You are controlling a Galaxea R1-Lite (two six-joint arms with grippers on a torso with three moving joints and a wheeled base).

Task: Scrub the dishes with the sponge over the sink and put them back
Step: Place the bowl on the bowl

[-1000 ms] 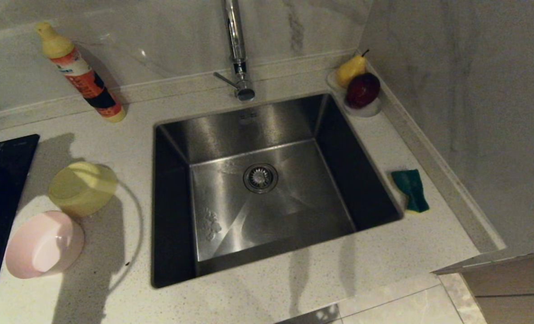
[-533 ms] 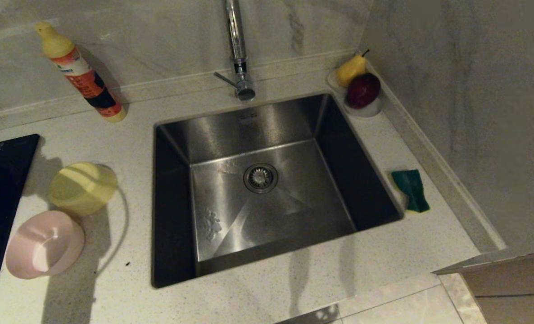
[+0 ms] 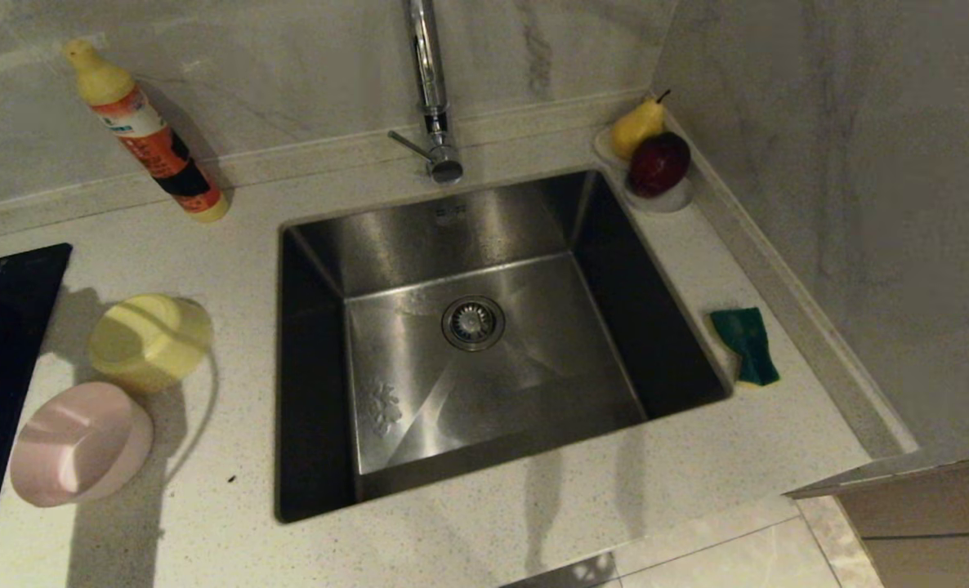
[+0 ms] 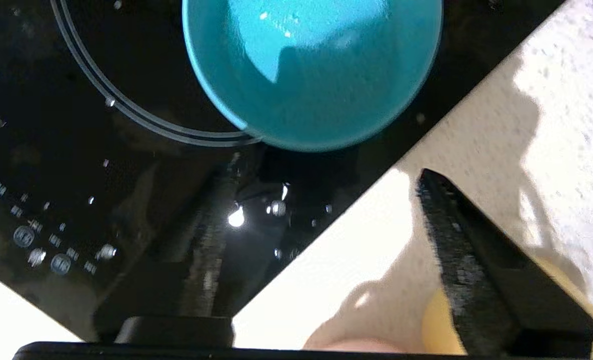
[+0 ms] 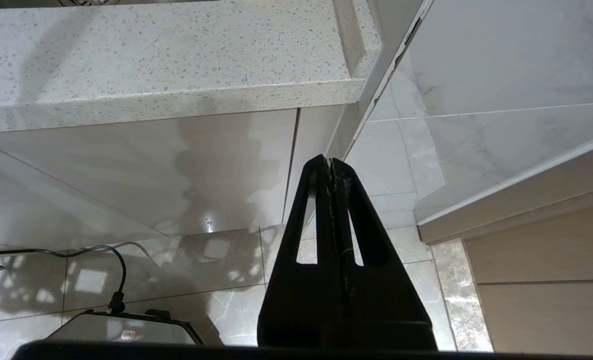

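Left hand [image 4: 321,220], fingers apart and empty, hovers near the light blue bowl [image 4: 311,65] on the black cooktop [image 4: 76,150]; centre one finger inside the rim before closing

A pale speckled stone counter [image 3: 484,539] filled the corner, backed by grey-veined marble walls [image 3: 844,163] on 2 sides with a low raised ledge at their foot. A black glass hob [image 3: 2,327] lay flush at the counter's far left. Below the counter edge, glossy pale cabinet fronts [image 5: 141,170] mirrored the light. The floor [image 5: 226,300] was shiny marble-look tile, crossed by a black cable [image 5: 111,260]. A light wood-grain panel [image 5: 541,300] stood at the right.
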